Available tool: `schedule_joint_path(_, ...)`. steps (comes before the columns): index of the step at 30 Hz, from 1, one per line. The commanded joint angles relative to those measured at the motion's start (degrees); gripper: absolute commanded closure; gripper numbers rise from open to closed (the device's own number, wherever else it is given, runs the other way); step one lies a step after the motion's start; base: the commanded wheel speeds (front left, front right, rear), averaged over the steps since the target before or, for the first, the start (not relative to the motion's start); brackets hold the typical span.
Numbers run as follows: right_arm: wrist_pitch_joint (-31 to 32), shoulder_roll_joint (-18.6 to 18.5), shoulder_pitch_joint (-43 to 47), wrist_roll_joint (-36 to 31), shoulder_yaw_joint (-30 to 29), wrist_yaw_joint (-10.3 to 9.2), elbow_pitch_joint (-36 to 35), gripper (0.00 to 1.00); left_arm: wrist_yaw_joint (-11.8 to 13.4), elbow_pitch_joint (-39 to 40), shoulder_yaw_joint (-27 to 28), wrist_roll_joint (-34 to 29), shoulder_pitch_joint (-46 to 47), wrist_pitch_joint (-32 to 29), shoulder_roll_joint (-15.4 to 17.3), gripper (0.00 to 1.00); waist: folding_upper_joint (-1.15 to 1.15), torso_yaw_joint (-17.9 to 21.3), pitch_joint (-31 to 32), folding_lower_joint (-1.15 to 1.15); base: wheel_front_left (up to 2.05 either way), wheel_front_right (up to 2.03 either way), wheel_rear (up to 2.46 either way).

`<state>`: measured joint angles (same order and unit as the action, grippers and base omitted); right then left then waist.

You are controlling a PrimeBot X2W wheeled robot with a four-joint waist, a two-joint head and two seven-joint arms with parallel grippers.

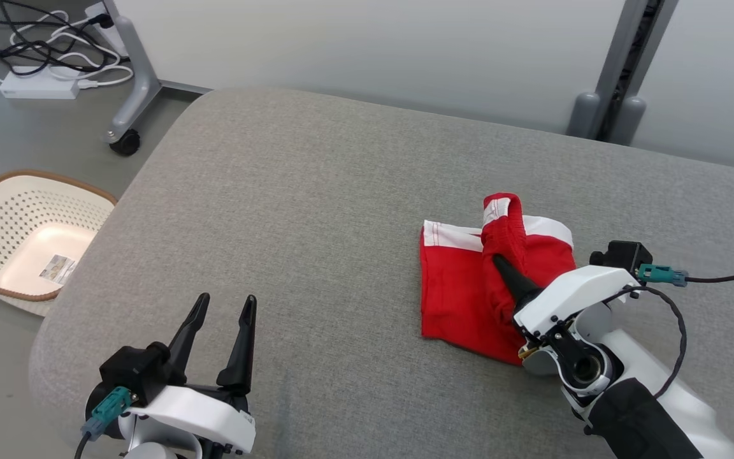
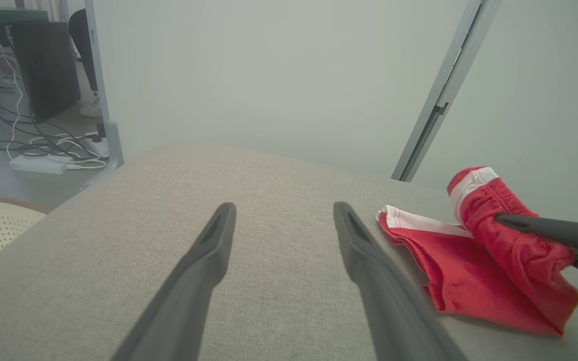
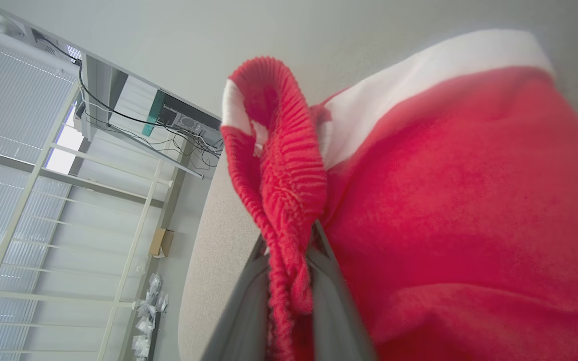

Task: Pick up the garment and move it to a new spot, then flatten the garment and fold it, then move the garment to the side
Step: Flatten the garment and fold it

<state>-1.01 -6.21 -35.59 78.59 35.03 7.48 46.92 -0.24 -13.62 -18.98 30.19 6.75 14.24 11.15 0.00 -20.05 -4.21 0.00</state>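
The red garment (image 1: 456, 293) with white trim lies right of centre in the head view, on the grey padded surface (image 1: 309, 210). The right jaws are clamped on a bunched ridge of its cloth, which stands up off the flat part. That ridge runs up the frame from the jaw tips toward the white-edged band, while the flat red panel spreads to their left. The left jaws stand wide apart and empty at the lower left, well apart from the garment, with bare surface between. So the right arm (image 1: 571, 293) is the one placed to carry; lifted from this pinch, the flat panel would likely hang below it
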Motion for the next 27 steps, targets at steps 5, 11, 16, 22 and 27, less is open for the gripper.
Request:
schedule_joint_path(5,-0.5,1.0,-2.0,-0.1,0.2,0.03,4.3,1.00,-0.3,-0.5,0.1,0.1,1.0,0.4,-0.1,0.00,0.00,-2.3,0.0,0.00,0.00,0.00,0.00)
schedule_joint_path(11,-0.9,1.9,-2.8,0.6,0.9,0.03,6.1,0.00,-0.3,-0.7,0.3,0.1,1.0,0.6,-0.1,0.00,0.00,-2.7,-0.2,0.00,0.00,0.00,0.00)
schedule_joint_path(16,0.2,2.6,-2.4,2.0,1.8,0.03,3.9,0.00,-0.2,-0.9,0.5,0.1,0.8,0.6,-0.1,0.00,0.00,-1.9,-0.1,0.00,0.00,0.00,0.00)
schedule_joint_path(22,-2.4,1.3,-1.5,1.6,2.7,0.03,-2.0,0.00,-0.1,-0.9,0.4,0.0,0.5,0.7,0.0,0.00,0.00,-0.4,0.5,0.00,0.00,0.00,0.00)
schedule_joint_path(27,-5.5,-2.1,-0.8,-0.4,3.2,0.02,-5.2,0.00,0.1,-0.7,0.5,0.1,0.0,0.7,0.1,0.00,0.00,0.9,1.1,0.00,0.00,0.00,0.00)
